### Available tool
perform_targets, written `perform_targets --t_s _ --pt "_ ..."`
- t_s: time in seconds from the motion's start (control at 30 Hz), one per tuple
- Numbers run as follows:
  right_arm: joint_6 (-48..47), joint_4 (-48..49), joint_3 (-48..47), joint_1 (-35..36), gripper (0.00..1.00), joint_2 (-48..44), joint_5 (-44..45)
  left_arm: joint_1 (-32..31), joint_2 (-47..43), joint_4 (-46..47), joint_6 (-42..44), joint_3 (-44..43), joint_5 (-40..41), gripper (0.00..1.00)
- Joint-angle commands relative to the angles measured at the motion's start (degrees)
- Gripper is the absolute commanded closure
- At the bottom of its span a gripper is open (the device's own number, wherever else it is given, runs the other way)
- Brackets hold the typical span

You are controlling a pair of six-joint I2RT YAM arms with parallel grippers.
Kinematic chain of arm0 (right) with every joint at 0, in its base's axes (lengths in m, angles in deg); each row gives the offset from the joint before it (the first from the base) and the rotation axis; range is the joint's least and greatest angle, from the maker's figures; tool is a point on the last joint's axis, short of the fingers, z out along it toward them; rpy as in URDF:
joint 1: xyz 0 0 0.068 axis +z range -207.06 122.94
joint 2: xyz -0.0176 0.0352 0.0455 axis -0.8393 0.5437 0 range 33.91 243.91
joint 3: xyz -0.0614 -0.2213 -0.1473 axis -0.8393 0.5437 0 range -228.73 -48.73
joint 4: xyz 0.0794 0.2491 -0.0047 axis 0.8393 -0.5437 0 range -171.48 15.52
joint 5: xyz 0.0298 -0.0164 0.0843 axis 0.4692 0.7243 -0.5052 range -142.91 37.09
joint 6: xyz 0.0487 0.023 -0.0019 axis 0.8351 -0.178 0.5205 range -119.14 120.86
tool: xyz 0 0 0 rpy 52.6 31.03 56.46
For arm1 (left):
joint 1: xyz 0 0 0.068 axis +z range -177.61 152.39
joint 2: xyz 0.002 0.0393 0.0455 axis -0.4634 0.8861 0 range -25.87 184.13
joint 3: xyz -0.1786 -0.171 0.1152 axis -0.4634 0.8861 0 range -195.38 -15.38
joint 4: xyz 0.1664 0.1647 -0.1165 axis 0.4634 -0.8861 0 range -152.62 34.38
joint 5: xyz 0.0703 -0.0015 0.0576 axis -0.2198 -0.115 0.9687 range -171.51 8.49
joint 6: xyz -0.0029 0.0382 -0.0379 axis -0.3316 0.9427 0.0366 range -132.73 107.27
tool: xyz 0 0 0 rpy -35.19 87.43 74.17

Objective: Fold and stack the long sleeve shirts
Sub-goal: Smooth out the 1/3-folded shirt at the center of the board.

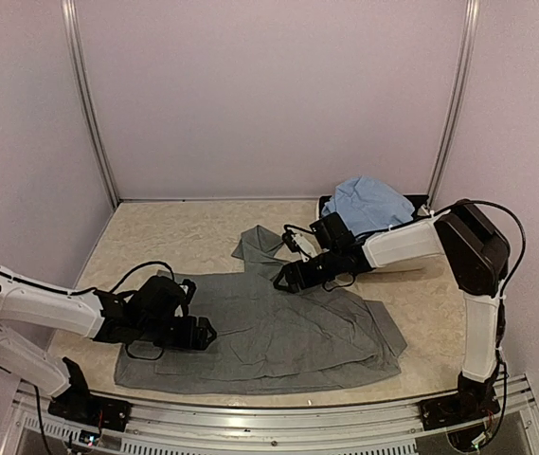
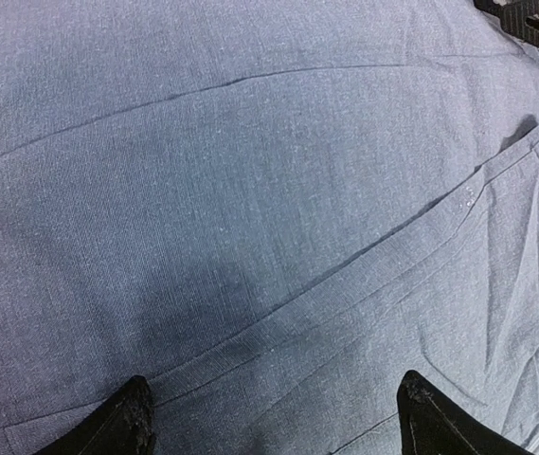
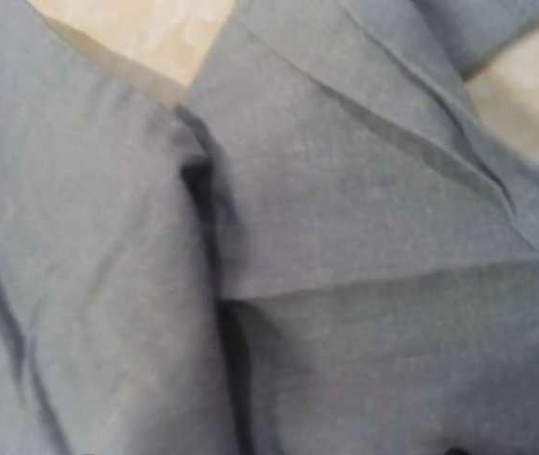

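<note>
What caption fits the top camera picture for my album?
A grey shirt spread on the table under the left gripper and right gripper, light blue shirt heaped behind.

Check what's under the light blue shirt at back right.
A dark rim pokes out beside the light blue shirt; what it belongs to, and anything beneath, is covered.

the left arm stretches low toward centre, left gripper [image 2: 274, 422] spread wide; the right arm bends inward, right gripper [image 1: 284, 277] angled down.
</note>
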Motion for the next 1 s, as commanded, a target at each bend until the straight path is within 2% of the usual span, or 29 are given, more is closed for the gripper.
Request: perform_targets --t_s 0.0,0.23,0.53,0.7,0.97 --pt "-0.8 -0.4 -1.7 -1.9 0.26 2.2 -0.3 -1.2 3.0 -7.5 -1.3 0.0 0.3 0.16" --pt "-1.9 -5.2 -4.2 -4.7 0.26 5.8 2.1 -1.3 0.2 -10.6 -1.7 -0.3 1.3 0.15" --pt "-4.8 -13.0 -10.8 -5.7 0.27 9.3 12.2 -1.3 -1.5 -12.5 -2.1 0.7 1.4 0.14" --pt "-4.3 -14.1 -10.0 -5.8 0.27 7.1 16.4 -1.3 -2.0 -14.2 -2.5 0.7 2.2 0.14" --pt "-4.9 -11.2 -9.8 -3.1 0.27 1.8 19.4 -2.2 -6.2 -19.3 -9.1 0.9 5.7 0.15"
